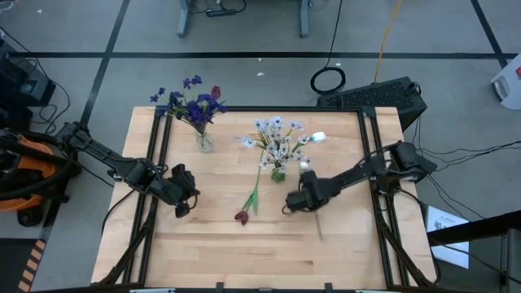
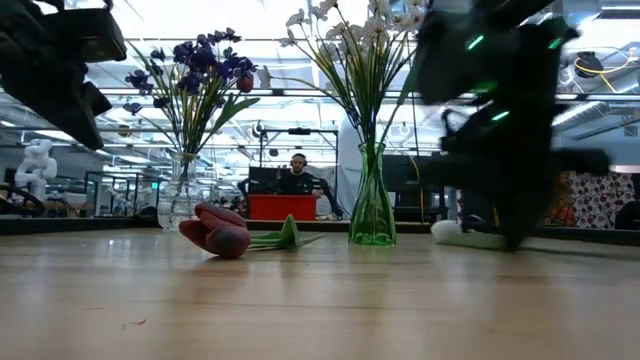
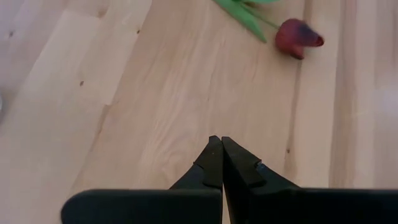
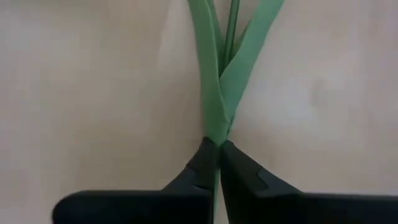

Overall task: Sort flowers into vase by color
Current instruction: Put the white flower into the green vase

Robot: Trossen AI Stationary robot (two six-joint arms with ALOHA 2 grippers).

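A white tulip lies on the table, its bud (image 1: 305, 163) (image 2: 445, 230) near the green vase (image 1: 278, 172) of pale white-lilac flowers. My right gripper (image 4: 216, 144) (image 1: 308, 198) is shut on its green stem. A dark red tulip (image 1: 242, 216) (image 3: 297, 37) lies flat on the wood at mid-table. A clear glass vase (image 1: 203, 140) at the far left holds purple-blue flowers and one dark red bud (image 1: 216, 92). My left gripper (image 3: 216, 142) (image 1: 181, 201) hovers shut above bare wood, left of the red tulip. My right gripper pinches the white tulip's stem and its leaf bases (image 4: 214, 127) between its two fingertips. The fingers come from above, pointing steeply down, one on each side of the stem. The bud end rests on the table, and the stem's free end (image 1: 319, 228) lies on the wood.
Black frame rails (image 1: 155, 163) run along the table's left and right sides. Open wood (image 1: 244, 260) stretches across the near half of the table. Beyond the far edge, a person sits at a desk (image 2: 296, 180) in the room.
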